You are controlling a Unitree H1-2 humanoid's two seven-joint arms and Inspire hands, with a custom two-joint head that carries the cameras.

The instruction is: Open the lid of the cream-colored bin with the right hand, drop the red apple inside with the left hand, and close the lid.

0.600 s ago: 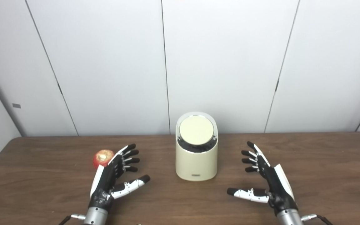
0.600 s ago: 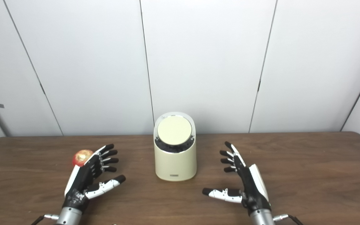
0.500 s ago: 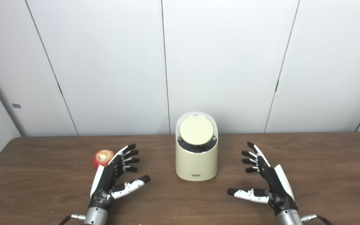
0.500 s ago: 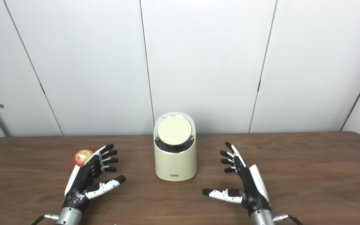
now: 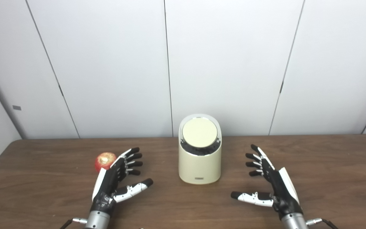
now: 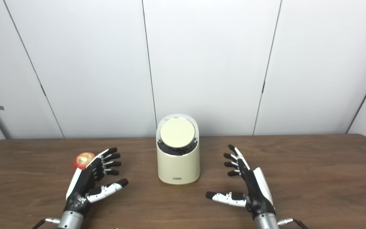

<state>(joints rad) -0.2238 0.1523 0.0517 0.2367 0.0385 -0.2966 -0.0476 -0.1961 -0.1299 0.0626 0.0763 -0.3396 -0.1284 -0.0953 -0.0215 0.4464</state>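
No real motion since the earlier frames: both hands and all objects sit where they were. Left hand [image 5: 114, 183] hovers low over the worktop [image 5: 43, 197], fingers spread, thumb out toward centre, holding nothing. Red apple [image 5: 105, 160] sits on the worktop just outward of that hand's knuckles, partly hidden by them; skin red with a yellowish speckled top. Whether they touch is unclear. Right hand [image 5: 273, 184] mirrors it on the other side, fingers apart, thumb pointing inward, empty. Between the hands, further back, stands the cream-colored bin [image 5: 199, 165]: upright rounded cylinder, small label at the base front. Its lid [image 5: 199, 132] is a pale round disc, tilted toward camera, closed, with a dark ring under it.
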